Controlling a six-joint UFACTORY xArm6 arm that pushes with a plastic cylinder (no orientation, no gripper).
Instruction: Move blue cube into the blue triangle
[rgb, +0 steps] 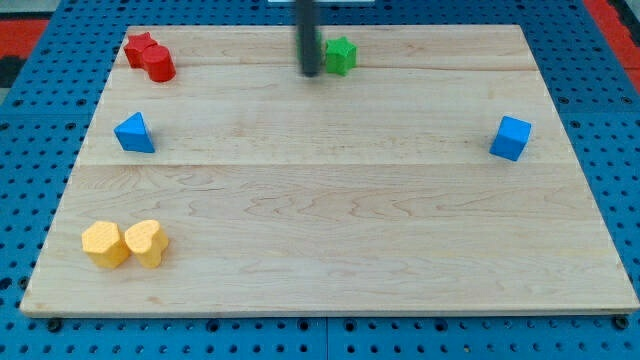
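Note:
The blue cube (511, 137) sits near the board's right edge. The blue triangle (134, 133) sits near the left edge, far across the board from the cube. My tip (311, 72) is at the view's top centre, just left of a green star block (340, 54), far from both blue blocks.
Two red blocks, a star (139, 47) and a cylinder (159, 64), touch at the top left. Two yellow blocks (104, 243) (146, 242) sit side by side at the bottom left. The wooden board (330, 220) lies on a blue pegboard.

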